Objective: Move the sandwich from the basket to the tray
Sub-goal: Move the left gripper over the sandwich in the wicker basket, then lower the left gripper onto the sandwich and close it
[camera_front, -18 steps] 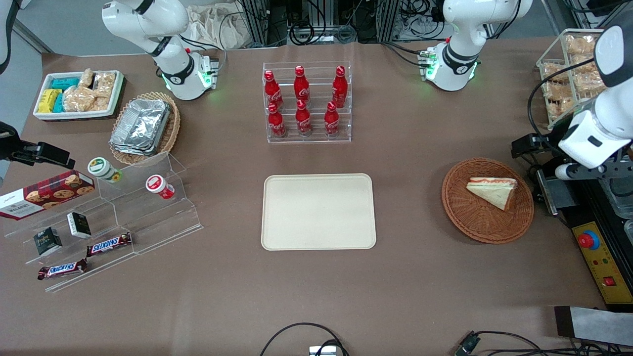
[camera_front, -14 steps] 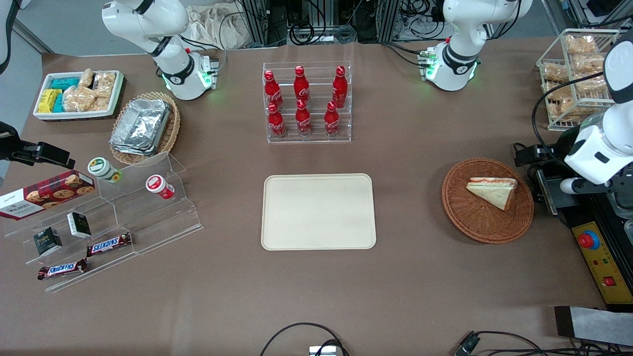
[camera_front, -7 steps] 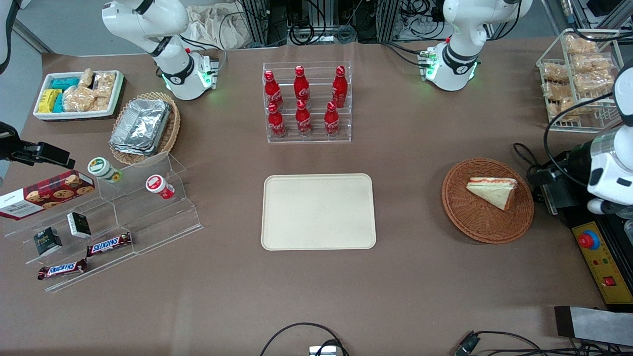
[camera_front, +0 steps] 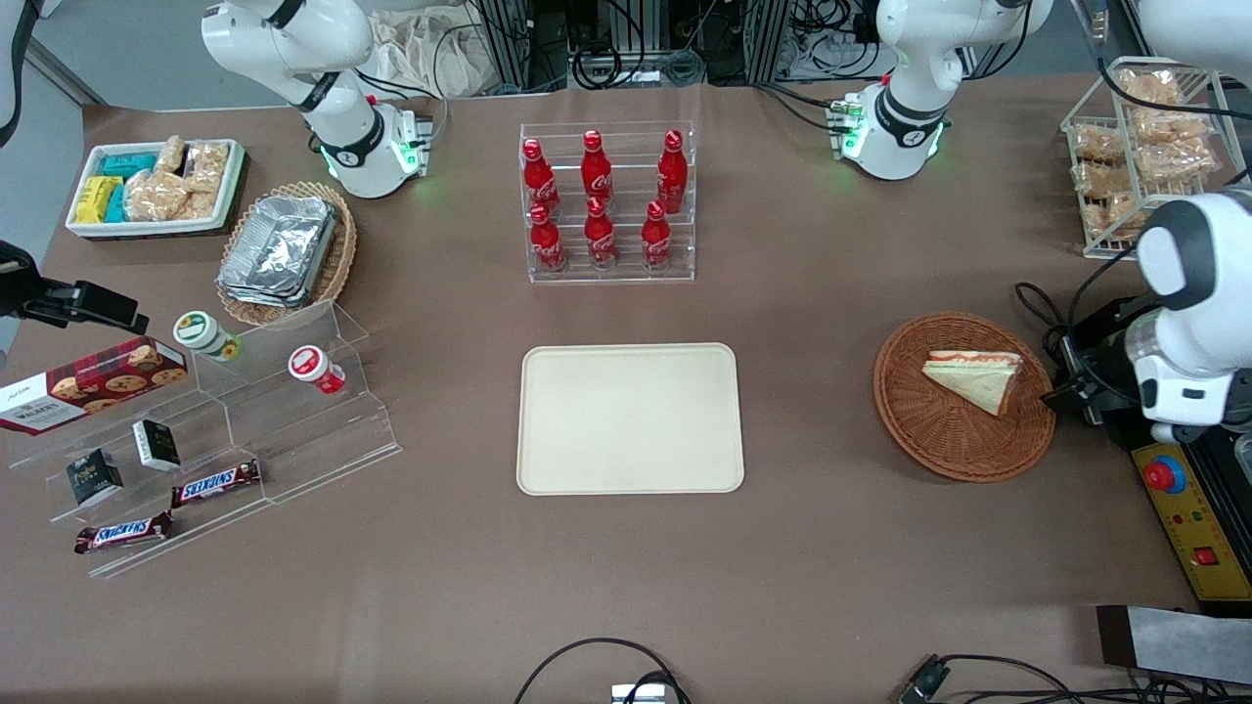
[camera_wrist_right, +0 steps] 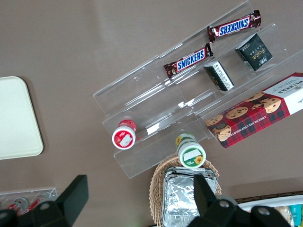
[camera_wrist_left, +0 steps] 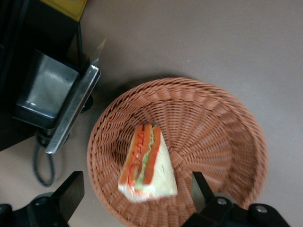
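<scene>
White bread wedge, sandwich [camera_wrist_left: 147, 165], lies in basket [camera_wrist_left: 222, 137]; we judge it soft, light, crushable. Gripper [camera_wrist_left: 135, 194] above it, fingers spread, empty. We'd pinch flat bread faces gently.

Brown-covered table [camera_front: 831, 548] carried the tray [camera_front: 630, 418] mid-table, basket [camera_front: 939, 430] toward the working arm's end with the gripper [camera_wrist_left: 135, 203] above it, fingers spread. Bottle rack [camera_front: 606, 203], acrylic snack stand [camera_front: 225, 430], foil-container basket [camera_front: 284, 252], white bin [camera_front: 155, 186] also sat on it.
</scene>
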Motion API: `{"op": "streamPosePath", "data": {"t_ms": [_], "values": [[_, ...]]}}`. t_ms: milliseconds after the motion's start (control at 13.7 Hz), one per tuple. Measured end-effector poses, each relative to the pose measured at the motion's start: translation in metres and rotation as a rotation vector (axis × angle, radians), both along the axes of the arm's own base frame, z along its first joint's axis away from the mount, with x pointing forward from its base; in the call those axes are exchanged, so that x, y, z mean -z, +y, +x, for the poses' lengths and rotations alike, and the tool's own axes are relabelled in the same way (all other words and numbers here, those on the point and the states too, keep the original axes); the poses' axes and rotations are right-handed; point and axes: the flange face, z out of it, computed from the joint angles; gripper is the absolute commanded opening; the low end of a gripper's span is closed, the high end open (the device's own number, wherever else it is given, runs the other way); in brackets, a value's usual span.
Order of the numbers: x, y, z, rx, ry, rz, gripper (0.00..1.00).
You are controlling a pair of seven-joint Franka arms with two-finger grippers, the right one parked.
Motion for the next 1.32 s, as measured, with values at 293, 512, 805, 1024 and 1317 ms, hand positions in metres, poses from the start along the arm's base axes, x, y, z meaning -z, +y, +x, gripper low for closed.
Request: {"op": "streamPosePath", "data": {"t_ms": [293, 512, 805, 1024, 1317], "values": [[0.055, -0.004, -0.042, -0.065, 0.008, 0.001, 1.0], [0.066, -0.006, -0.058, -0.087, 0.04, -0.002, 1.0], [0.081, 0.01, -0.072, -0.138, 0.075, -0.01, 1.0], [0.093, 0.006, -0.07, -0.171, 0.068, -0.028, 1.0], [0.097, -0.02, -0.065, -0.172, 0.068, -0.022, 1.0]]}}
